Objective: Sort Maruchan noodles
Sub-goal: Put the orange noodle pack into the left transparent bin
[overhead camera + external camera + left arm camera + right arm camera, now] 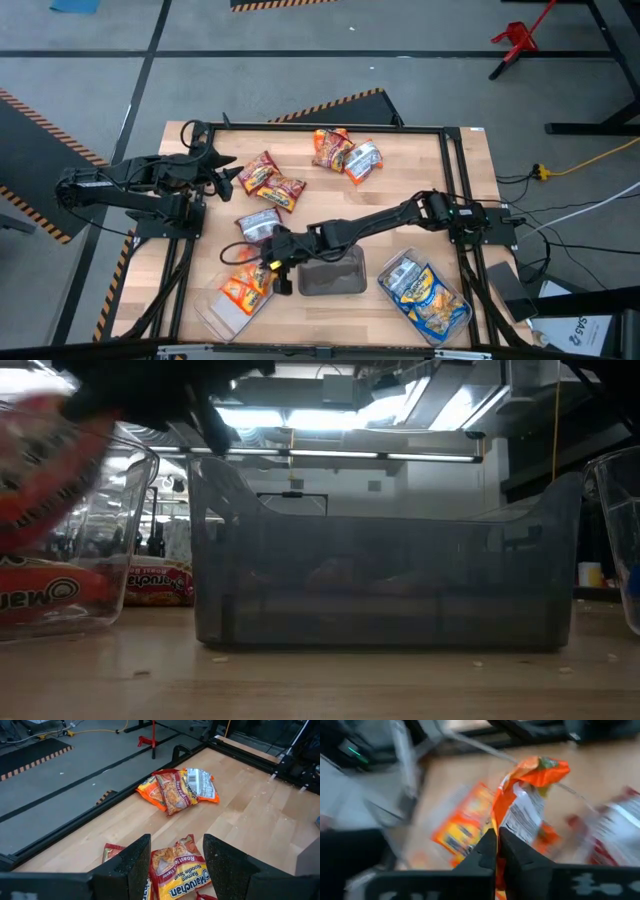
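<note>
My right gripper reaches in from the table's right and is shut on an orange Maruchan noodle packet. The packet hangs blurred above the left clear tray, where another orange packet lies flat. My left gripper waits open at the table's left, above two reddish packets lying on the wood. One of them shows between its fingers without touching them. More packets lie in a heap toward the far edge, and one lies back-up beside my right gripper. My right gripper pinches an edge of the orange packet between its two shut fingers, coming from the table's right and slanting down. The packet is lifted clear and crumpled, and it stands out past the fingertips.
A dark grey tray stands at the near middle. A clear tray at the near right holds blue-and-yellow packets. A black frame rims the wooden table.
</note>
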{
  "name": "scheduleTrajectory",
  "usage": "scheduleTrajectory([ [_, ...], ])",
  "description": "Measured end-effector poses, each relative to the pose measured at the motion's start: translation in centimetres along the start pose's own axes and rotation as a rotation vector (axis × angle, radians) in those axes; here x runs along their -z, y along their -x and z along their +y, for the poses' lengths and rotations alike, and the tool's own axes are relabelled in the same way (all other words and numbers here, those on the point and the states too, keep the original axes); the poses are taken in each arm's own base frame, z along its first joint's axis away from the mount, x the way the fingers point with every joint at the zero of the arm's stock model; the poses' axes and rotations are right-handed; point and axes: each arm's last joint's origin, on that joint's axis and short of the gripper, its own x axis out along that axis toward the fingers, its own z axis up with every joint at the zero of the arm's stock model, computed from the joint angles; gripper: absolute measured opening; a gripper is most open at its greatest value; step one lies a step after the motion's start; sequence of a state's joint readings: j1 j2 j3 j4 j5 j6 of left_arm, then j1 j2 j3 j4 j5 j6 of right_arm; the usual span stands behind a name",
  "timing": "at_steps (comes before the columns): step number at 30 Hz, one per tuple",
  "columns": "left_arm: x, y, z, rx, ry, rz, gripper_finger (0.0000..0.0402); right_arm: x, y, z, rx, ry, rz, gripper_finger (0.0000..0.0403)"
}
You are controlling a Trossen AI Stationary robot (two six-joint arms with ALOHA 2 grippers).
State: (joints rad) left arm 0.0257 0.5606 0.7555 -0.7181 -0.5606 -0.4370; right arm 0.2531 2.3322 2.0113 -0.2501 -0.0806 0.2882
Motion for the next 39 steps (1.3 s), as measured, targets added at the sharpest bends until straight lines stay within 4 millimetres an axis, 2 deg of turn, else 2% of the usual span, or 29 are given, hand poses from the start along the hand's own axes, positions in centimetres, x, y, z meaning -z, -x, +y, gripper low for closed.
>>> scheduleTrajectory([
  [5, 0.0, 0.0, 0.0, 0.000, 0.006, 0.000, 0.0175, -0.9, 0.1, 0.8, -0.148, -0.082, -0.071, 0.0001],
  [20, 0.0, 0.0, 0.0, -0.004, 0.009, -0.002, 0.0175, -2.4, 0.5, 1.7, -0.338, -0.095, -0.174, 0.0000],
  [29, 0.0, 0.0, 0.0, -0.012, 0.030, -0.006, 0.0175, -3.0, 0.5, 1.9, -0.376, -0.085, -0.254, 0.0000],
  [39, 0.0, 0.0, 0.0, -0.012, 0.038, -0.007, 0.0175, -2.3, -0.6, 2.1, -0.463, -0.109, -0.276, 0.0000],
])
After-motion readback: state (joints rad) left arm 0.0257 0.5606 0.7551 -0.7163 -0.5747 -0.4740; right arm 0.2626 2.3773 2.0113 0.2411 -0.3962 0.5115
